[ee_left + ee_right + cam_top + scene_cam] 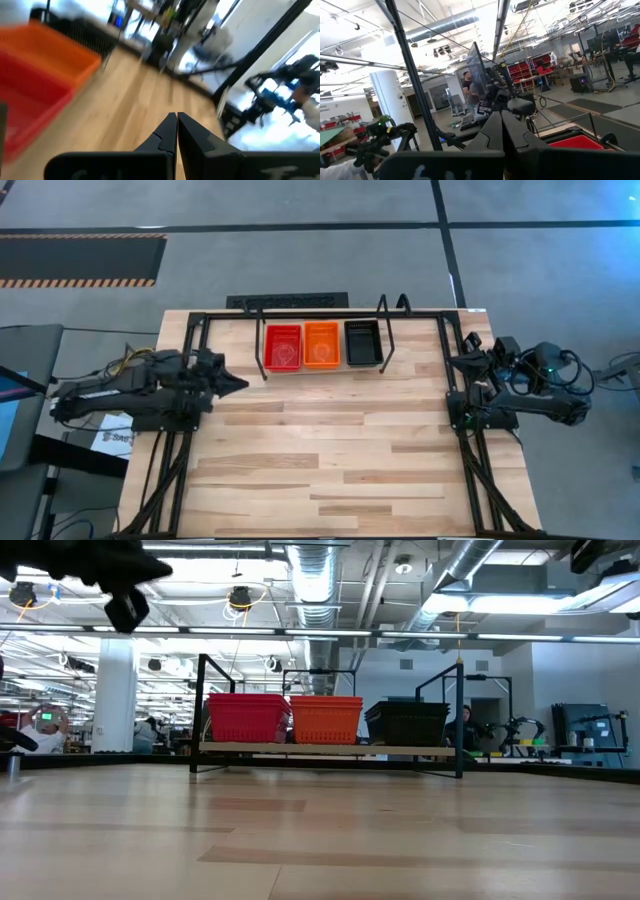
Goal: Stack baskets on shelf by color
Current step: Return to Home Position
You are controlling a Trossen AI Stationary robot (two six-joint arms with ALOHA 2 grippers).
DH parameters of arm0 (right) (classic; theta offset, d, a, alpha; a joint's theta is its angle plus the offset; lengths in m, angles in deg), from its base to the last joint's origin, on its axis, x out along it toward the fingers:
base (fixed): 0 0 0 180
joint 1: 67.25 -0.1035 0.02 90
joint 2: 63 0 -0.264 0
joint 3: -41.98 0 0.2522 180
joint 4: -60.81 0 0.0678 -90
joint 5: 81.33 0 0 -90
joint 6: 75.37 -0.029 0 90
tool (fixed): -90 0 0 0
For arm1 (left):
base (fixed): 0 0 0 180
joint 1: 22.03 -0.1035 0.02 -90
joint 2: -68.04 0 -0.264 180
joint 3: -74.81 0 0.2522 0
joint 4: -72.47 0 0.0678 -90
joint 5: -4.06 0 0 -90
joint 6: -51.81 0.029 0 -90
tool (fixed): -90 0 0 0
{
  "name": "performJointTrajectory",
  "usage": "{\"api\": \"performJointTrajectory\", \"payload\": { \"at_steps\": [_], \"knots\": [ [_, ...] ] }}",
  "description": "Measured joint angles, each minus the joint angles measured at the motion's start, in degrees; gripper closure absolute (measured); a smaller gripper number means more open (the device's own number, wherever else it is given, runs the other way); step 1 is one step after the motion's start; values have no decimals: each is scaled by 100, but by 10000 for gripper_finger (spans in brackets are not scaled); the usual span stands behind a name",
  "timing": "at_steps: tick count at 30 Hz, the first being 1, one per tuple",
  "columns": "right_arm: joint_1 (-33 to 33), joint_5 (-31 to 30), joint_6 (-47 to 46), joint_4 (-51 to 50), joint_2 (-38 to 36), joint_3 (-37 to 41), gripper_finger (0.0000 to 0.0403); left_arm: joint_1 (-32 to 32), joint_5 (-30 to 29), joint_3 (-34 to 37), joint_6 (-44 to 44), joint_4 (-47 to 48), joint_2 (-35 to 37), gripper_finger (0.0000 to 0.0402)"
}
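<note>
Desk, mid-depth | left end effector at left edge, fingers pressed together, empty | right end effector at right edge, pressed together, empty | far: shelf holds red baskets, orange baskets, black baskets side by side | likely light, stiff mesh; pinch a rim wall

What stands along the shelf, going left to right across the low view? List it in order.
On the shelf: red baskets → orange baskets → black baskets.
</note>
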Motion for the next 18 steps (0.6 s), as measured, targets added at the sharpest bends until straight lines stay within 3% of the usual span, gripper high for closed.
{"api": "performJointTrajectory", "payload": {
  "at_steps": [5,12,18],
  "knots": [
    [0,-2,-2,-16,0,0,403,189,-386,2,97,22,-811,402],
    [-1,-4,-4,-17,0,-2,403,-23,-1784,4,388,138,-1561,402],
    [0,-17,-4,-22,0,-4,403,-382,-1890,4,499,129,-1984,401]
  ]
}}
